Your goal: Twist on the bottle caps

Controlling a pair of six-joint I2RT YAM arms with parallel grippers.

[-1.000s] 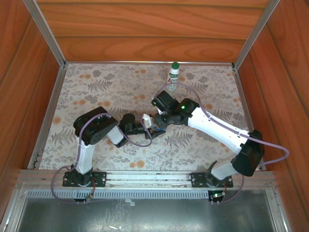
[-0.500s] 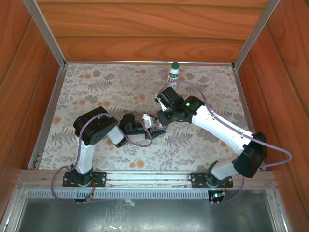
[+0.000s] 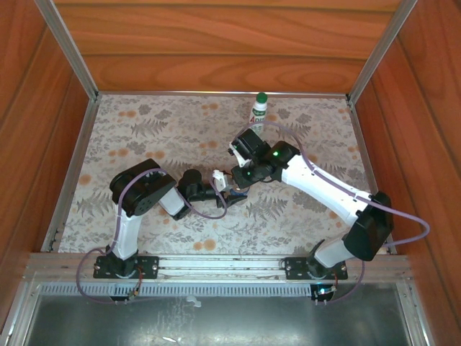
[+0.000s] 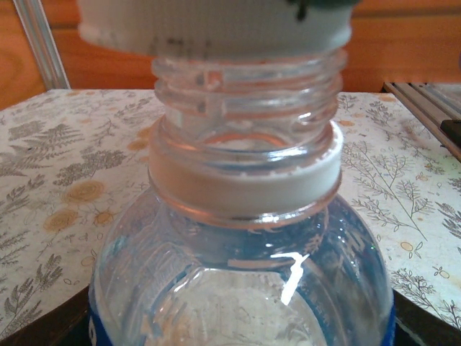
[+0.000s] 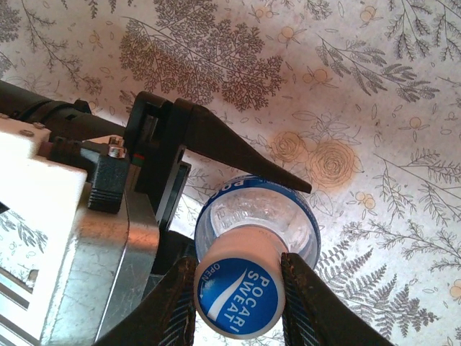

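Observation:
My left gripper (image 3: 225, 185) is shut on the short clear bottle (image 5: 256, 210) with the blue label, one dark finger (image 5: 238, 155) lying along its side. The bottle (image 4: 245, 288) stands upright above the table's middle. The blue-topped cap (image 5: 240, 298), white-sided and printed POCARI SWEAT, sits on the bottle's neck with my right gripper (image 5: 238, 272) shut on it from above. In the left wrist view the cap (image 4: 216, 25) rests on the top threads, and several threads show bare beneath it. The taller white bottle (image 3: 258, 112) stands at the back with the green cap (image 3: 261, 96) on top.
The floral tablecloth (image 3: 144, 137) covers the table, with wooden walls and metal rails (image 3: 72, 173) around it. The right arm (image 3: 324, 191) reaches diagonally across the right half. The white bottle stands just behind the right wrist.
The right wrist has shifted and turned slightly over the bottle, out and back toward the left. The left arm and the clear bottle have stayed put.

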